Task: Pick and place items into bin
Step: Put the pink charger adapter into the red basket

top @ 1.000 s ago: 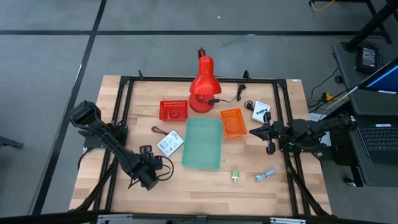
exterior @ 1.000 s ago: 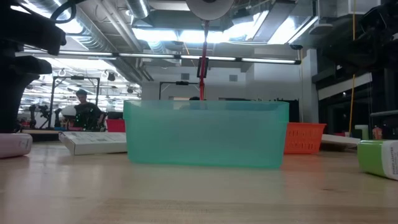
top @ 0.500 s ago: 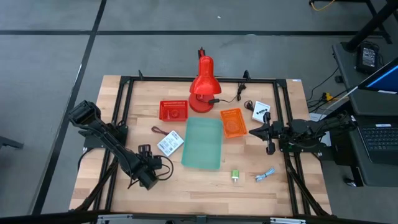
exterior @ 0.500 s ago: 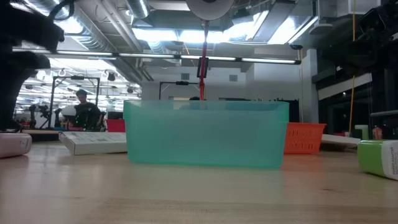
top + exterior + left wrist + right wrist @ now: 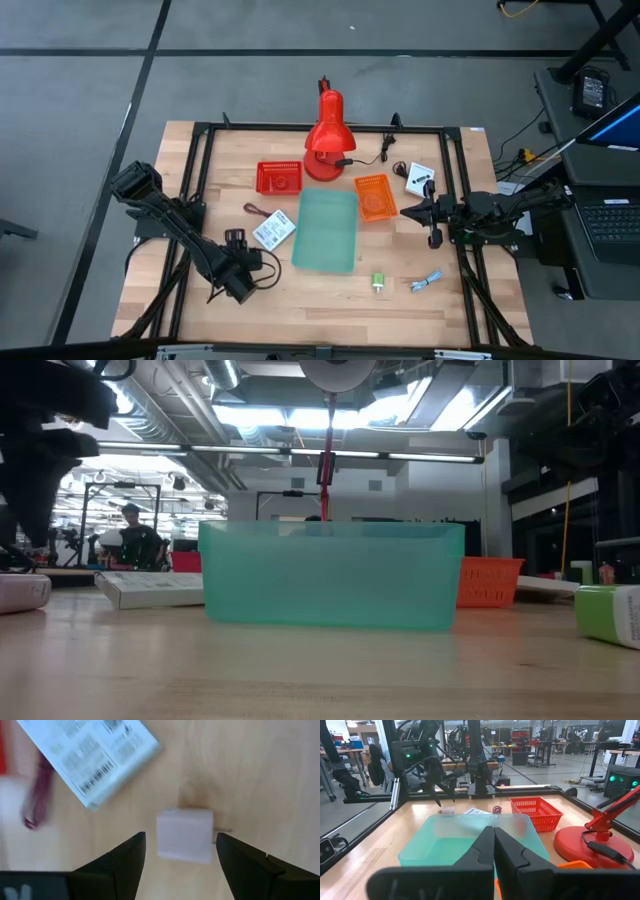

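On the near part of the pale wooden worktop (image 5: 320, 300), toward the right, lie a small green block with a white end (image 5: 379, 282) and a bundled blue-white cable (image 5: 427, 282), well apart from both arms. Near the left front, the left gripper (image 5: 236, 243) hangs over a small pale pink cube (image 5: 184, 835); its dark fingers (image 5: 126, 860) are spread wide, one on each side of the cube, not touching it. The cube looks matt and blocky, with soft edges, and sits flat on the wood. Just beyond it lies a flat white printed packet (image 5: 273, 231) with barcode-like lines, and beside that a thin dark red loop (image 5: 254, 210). In the middle stands the translucent teal plastic bin (image 5: 327, 229), rectangular and open-topped. To its right the right gripper (image 5: 412, 212) waits above the worktop, fingers pressed together, next to a small orange mesh basket (image 5: 376, 196). Farther back are a red mesh basket (image 5: 279, 177), a second white printed packet (image 5: 418, 177) and a red desk lamp (image 5: 326, 140).
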### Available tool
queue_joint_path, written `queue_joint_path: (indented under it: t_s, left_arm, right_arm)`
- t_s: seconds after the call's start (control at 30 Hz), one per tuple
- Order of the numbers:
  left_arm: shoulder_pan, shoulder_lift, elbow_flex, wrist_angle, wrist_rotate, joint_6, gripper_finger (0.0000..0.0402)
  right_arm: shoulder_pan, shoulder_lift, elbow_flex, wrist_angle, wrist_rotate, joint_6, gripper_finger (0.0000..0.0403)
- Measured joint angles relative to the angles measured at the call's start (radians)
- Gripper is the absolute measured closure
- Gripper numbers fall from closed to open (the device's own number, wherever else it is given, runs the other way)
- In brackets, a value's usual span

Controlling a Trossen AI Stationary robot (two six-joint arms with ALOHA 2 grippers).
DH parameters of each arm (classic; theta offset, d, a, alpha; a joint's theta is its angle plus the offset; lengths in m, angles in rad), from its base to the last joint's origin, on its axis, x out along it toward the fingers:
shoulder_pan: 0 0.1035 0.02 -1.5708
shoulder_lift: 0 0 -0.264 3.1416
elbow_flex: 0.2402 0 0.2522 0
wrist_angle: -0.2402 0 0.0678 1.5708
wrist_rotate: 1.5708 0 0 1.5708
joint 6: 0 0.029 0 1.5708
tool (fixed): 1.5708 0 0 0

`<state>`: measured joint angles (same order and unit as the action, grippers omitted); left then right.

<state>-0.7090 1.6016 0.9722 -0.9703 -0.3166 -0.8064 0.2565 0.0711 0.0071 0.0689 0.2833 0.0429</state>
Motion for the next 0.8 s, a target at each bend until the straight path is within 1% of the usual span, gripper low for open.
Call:
queue_joint_path:
  t_s: [0.1, 0.23, 0.37, 0.47, 0.6, 0.7, 0.8]
  left_arm:
    - [0.000, 0.000, 0.000, 0.000, -0.028, 0.024, 0.0164]
    - [0.000, 0.000, 0.000, 0.001, -0.031, 0.043, 0.0164]
    - [0.000, 0.000, 0.000, 0.001, 0.003, 0.013, 0.0164]
    - [-0.001, 0.000, 0.000, 0.002, 0.003, 0.018, 0.0164]
    - [0.007, 0.000, 0.000, 0.001, 0.027, 0.010, 0.0163]
    - [0.018, 0.000, 0.000, 0.001, 0.048, 0.005, 0.0153]
    - [0.018, -0.001, 0.000, 0.001, 0.048, 0.006, 0.0134]
  right_arm:
    - [0.000, 0.000, 0.000, 0.000, 0.000, 0.001, 0.0402]
    - [0.000, 0.000, 0.000, 0.000, 0.000, 0.000, 0.0402]
    - [0.000, 0.000, 0.000, 0.000, 0.000, -0.002, 0.0402]
    - [0.000, 0.000, 0.000, 0.000, 0.000, 0.001, 0.0402]
    - [0.000, 0.000, 0.000, 0.000, 0.000, 0.001, 0.0402]
    - [0.000, 0.000, 0.000, 0.000, 0.000, 0.001, 0.0402]
    - [0.000, 0.000, 0.000, 0.000, 0.000, 0.001, 0.0402]
